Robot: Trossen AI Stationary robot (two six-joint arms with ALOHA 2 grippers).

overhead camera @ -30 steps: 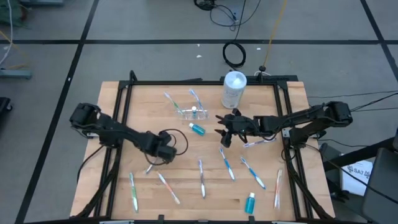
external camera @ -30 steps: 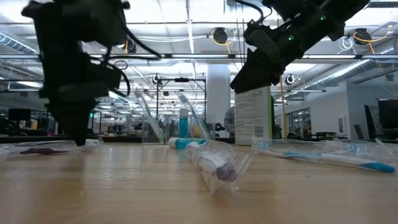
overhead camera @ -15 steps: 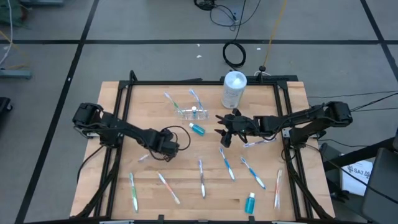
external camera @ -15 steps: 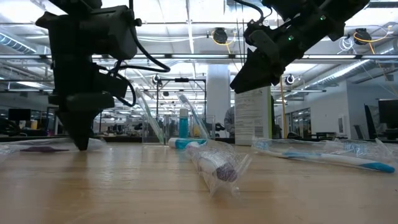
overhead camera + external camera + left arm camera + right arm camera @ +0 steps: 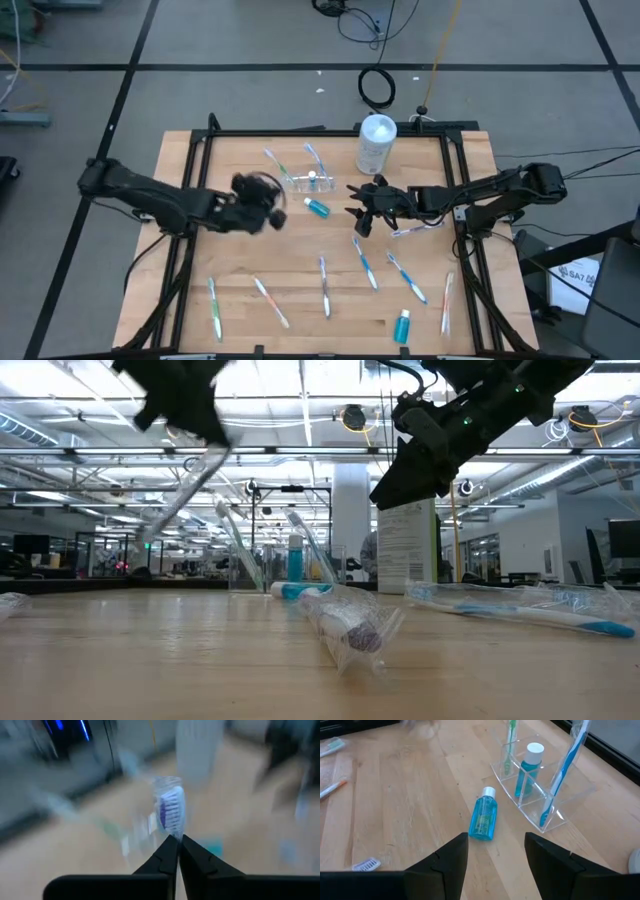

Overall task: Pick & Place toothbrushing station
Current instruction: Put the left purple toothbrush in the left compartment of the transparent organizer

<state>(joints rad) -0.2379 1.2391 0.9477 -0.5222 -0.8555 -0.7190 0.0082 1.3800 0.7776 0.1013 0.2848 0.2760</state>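
Observation:
My left gripper [image 5: 262, 205] is shut on a thin toothbrush in a clear wrapper [image 5: 180, 495], raised above the table near the clear holder [image 5: 305, 181]. The brush's white and purple bristle head [image 5: 172, 814] shows just past my fingertips. The holder has two toothbrushes and a blue white-capped tube [image 5: 529, 767] standing in it. A blue bottle [image 5: 317, 207] lies on its side beside the holder. My right gripper [image 5: 357, 215] is open and empty, hovering right of that bottle [image 5: 482, 820]. My left gripper pinches the wrapped toothbrush between its two fingertips [image 5: 167, 851], close below the bristle head [image 5: 172, 822]. The brush is lifted clear of the table. In the low view it hangs slanting down from the fingers [image 5: 205, 430].
Several wrapped toothbrushes lie on the near half of the table [image 5: 325, 285] [image 5: 213, 305] [image 5: 407, 277]. A second blue bottle [image 5: 403, 325] lies near the front edge. A white lidded cylinder [image 5: 376, 143] stands at the far edge. A black frame [image 5: 195, 190] borders the table.
My left gripper has risen from the table and gone toward the far edge, toward the clear holder, carrying the wrapped toothbrush. The brush lay on the table a second ago and is now lifted clear, hanging slanted.

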